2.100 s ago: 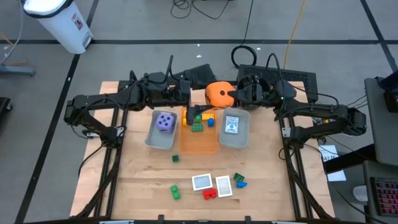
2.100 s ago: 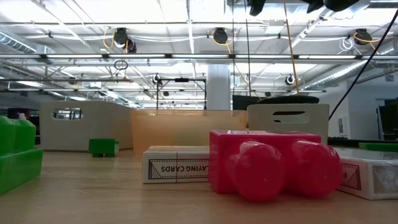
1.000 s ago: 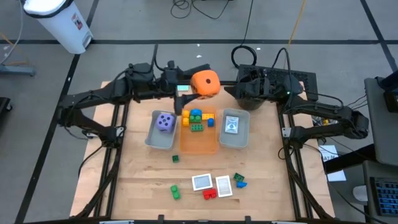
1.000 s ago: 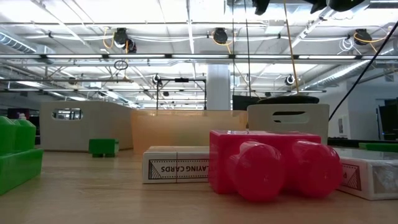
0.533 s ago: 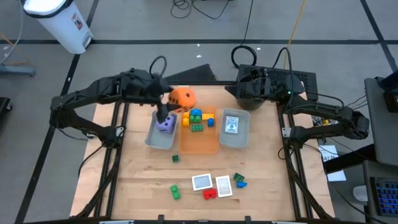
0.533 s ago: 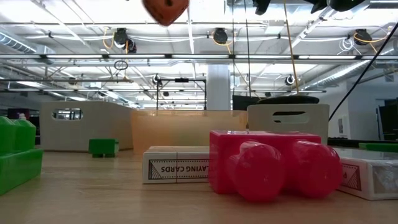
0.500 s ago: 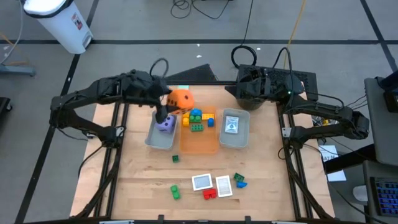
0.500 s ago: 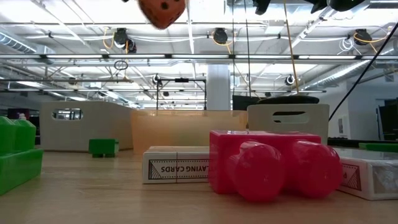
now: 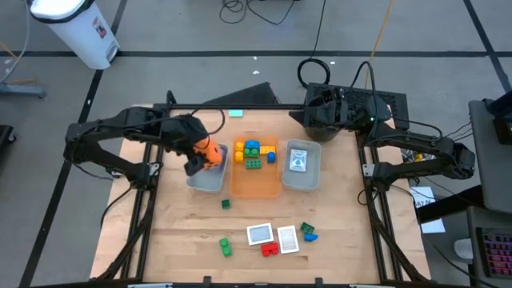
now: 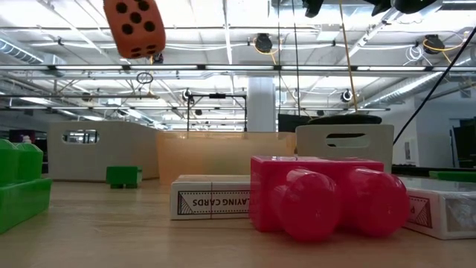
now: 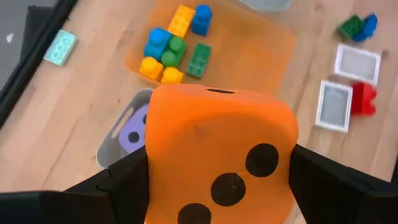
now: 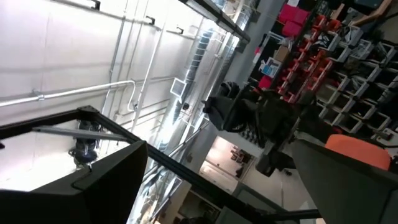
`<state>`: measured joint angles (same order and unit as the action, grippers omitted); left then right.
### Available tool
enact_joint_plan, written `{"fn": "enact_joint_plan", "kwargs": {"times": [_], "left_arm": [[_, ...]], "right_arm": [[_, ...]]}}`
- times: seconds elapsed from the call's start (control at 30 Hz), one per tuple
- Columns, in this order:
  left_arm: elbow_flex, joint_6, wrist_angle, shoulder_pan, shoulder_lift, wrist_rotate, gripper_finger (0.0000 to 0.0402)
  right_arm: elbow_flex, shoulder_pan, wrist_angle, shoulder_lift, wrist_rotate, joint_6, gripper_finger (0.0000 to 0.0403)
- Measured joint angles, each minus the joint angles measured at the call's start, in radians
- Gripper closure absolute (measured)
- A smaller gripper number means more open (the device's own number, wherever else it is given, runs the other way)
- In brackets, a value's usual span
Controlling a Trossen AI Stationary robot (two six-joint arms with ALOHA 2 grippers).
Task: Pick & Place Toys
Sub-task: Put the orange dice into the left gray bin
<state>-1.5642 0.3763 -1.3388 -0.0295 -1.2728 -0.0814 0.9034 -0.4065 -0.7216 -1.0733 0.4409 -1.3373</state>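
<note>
orange die (image 11: 217,158): clamped across two opposite faces, carried in the air above the left grey tray (image 9: 206,179); wide squeeze suits a bulky cube
left gripper (image 9: 202,158): closed on the orange die, hanging over the tray's far part; looks lined up for a drop-in
purple die (image 11: 133,137): already lying in that grey tray, so dice seem to be sorted there
bricks (image 9: 252,154): blue, yellow, green cluster grouped at the far end of the orange tray (image 9: 256,186), apparently the brick bin
card (image 9: 298,160): lying in the right grey tray (image 9: 302,177), apparently the card bin
loose toys: red brick (image 9: 270,249), green bricks, two cards on the counter (image 9: 176,232), not yet sorted
right gripper: fingers wide apart, empty, parked at the far right of the counter, clear of the trays
</note>
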Motion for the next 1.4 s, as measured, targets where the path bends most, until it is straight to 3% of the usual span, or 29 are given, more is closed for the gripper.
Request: {"fn": "enact_joint_plan", "kwargs": {"times": [0.47,0.63,0.9,1.4], "left_arm": [[0.173,-0.09,-0.047,0.11,0.001,-0.006,0.0089],[0.242,-0.158,0.016,0.085,0.002,0.001,0.0089],[0.346,-0.24,0.113,0.026,0.002,0.1,0.0089],[0.46,-0.369,0.221,-0.051,0.002,0.118,0.0089]], "right_arm": [[0.0,0.009,0.009,-0.001,0.032,0.04,0.0012],[0.0,0.009,0.018,-0.001,0.032,0.041,0.0011],[0.0,0.009,0.024,-0.002,0.032,0.04,0.0011],[0.0,0.009,0.069,-0.002,0.026,0.067,0.0011]]}}
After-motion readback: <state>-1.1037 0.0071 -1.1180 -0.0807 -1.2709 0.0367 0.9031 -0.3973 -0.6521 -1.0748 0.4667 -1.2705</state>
